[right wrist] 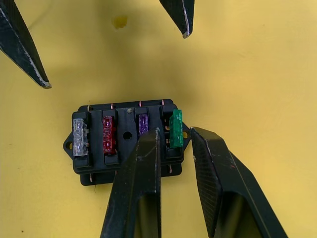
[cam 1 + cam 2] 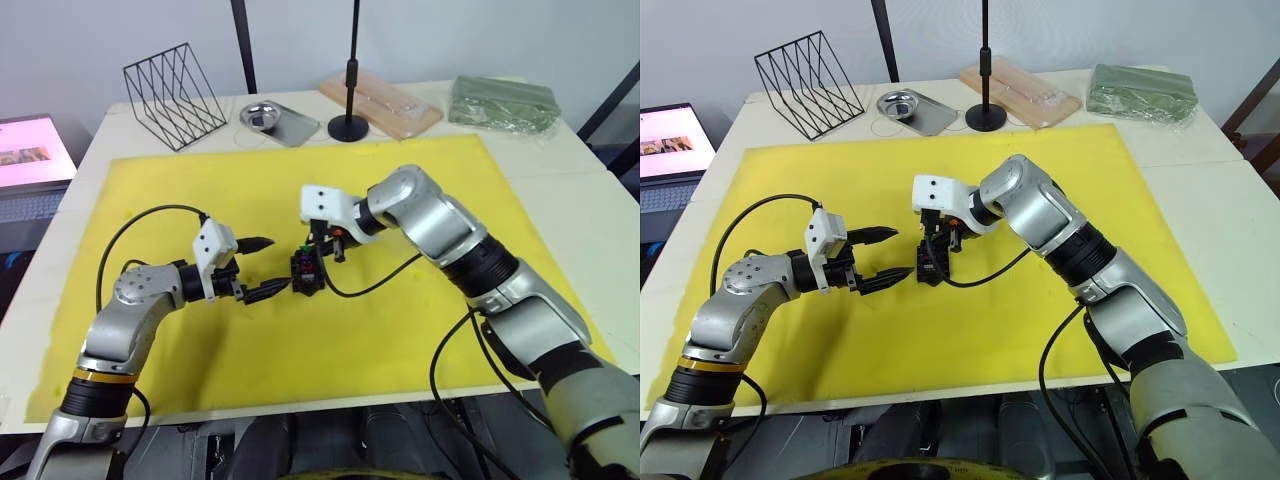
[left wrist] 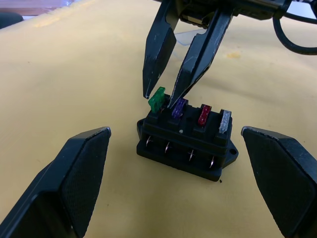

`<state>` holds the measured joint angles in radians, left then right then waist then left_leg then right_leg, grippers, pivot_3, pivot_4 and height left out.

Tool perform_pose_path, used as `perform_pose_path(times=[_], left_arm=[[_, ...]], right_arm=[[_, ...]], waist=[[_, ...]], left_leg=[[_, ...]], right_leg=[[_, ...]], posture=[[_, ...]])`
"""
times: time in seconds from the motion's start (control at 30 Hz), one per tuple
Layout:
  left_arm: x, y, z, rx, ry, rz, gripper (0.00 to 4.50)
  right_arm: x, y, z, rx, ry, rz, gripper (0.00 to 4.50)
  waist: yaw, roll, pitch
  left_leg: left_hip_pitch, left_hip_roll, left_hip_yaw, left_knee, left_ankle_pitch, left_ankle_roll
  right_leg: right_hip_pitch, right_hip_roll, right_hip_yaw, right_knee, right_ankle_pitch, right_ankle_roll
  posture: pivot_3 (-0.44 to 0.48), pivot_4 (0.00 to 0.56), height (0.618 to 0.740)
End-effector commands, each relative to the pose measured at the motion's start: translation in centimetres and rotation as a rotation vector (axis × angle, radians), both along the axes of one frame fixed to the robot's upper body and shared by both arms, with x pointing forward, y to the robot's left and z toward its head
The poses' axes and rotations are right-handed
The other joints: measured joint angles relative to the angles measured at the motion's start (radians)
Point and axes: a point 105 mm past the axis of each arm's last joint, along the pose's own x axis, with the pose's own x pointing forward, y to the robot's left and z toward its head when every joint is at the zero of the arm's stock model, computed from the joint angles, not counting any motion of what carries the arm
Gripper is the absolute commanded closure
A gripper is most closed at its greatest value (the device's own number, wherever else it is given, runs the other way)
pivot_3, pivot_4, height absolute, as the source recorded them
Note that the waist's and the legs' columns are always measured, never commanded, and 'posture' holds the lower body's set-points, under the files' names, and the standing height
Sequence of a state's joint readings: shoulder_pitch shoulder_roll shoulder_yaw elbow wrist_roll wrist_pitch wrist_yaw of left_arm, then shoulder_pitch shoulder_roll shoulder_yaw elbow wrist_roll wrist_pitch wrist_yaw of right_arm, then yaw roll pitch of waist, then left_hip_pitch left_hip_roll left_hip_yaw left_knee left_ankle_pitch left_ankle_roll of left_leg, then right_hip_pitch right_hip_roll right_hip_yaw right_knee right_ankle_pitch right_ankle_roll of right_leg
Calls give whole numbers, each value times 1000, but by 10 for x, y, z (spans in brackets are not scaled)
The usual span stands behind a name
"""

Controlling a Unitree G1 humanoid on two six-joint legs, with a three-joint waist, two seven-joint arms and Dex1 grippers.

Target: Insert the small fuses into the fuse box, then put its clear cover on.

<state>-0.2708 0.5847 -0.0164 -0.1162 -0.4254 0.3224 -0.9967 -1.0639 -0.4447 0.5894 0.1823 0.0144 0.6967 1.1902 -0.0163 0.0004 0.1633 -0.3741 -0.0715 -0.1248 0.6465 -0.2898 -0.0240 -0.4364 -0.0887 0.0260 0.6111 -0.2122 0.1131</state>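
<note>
Fuse box (image 3: 185, 143) is seen on the yellow mat (image 2: 400, 330), near its middle, between the two grippers. Four fuses are seated in a row on its top: grey fuse (image 3: 225, 120), red fuse (image 3: 204, 115) and purple fuse (image 3: 178, 108) sit upright and level, while the green fuse (image 3: 157, 99) at the end slot stands higher and tilted. The right gripper (image 1: 174, 136) is placed directly over the box, fingers pointing down and parted by a narrow gap, about a fuse wide. The green fuse lies in that gap; one finger (image 3: 195, 64) is seen touching or nearly touching the box top between green and purple, the other (image 3: 157, 49) just outside the green fuse. Whether the fuse is actually pinched cannot be told. The left gripper (image 2: 884, 255) is held just beside the box on its left, fingers spread wide, nothing between them; its lower fingertip (image 2: 270, 291) lies close to the box side, contact uncertain. Behind the mat, well apart from the box, a wire rack (image 2: 174, 95), a metal tray (image 2: 295, 125) with a small dish (image 2: 259, 114), a black stand base (image 2: 348, 127), a wrapped board (image 2: 380, 102) and a green bundle (image 2: 503, 102) are noted on the table (image 2: 620, 230).
</note>
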Motion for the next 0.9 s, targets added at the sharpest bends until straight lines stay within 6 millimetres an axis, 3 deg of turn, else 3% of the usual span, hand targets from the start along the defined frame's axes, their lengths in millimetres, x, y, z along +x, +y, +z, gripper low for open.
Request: perform_pose_path(times=[0.03, 0.4, 0.57, 0.9], left_arm=[[2, 1, 11, -9, -45, 0, 0], [2, -2, 13, -10, -50, -6, 0], [3, -2, 13, -8, -52, -9, 0], [2, -1, 12, 0, -48, -7, 0]], right_arm=[[-4, 7, 21, 73, -8, 29, 3458], [-5, 10, 38, 192, 12, 5, 3458], [-2, 10, 30, 193, 18, -14, 4462], [-1, 10, 13, 174, 53, -44, 4462]], waist=[[0, 0, 0], [0, 0, 0], [1, 0, 0], [0, 0, 0]], left_leg=[[0, 0, 0, 0, 0, 0], [0, 0, 0, 0, 0, 0], [0, 0, 0, 0, 0, 0], [0, 0, 0, 0, 0, 0]], right_leg=[[0, 0, 0, 0, 0, 0], [0, 0, 0, 0, 0, 0], [0, 0, 0, 0, 0, 0], [-1, 0, 0, 1, 0, 0]], posture=[[0, 150, 740], [0, 150, 740], [0, 150, 740], [0, 150, 740]])
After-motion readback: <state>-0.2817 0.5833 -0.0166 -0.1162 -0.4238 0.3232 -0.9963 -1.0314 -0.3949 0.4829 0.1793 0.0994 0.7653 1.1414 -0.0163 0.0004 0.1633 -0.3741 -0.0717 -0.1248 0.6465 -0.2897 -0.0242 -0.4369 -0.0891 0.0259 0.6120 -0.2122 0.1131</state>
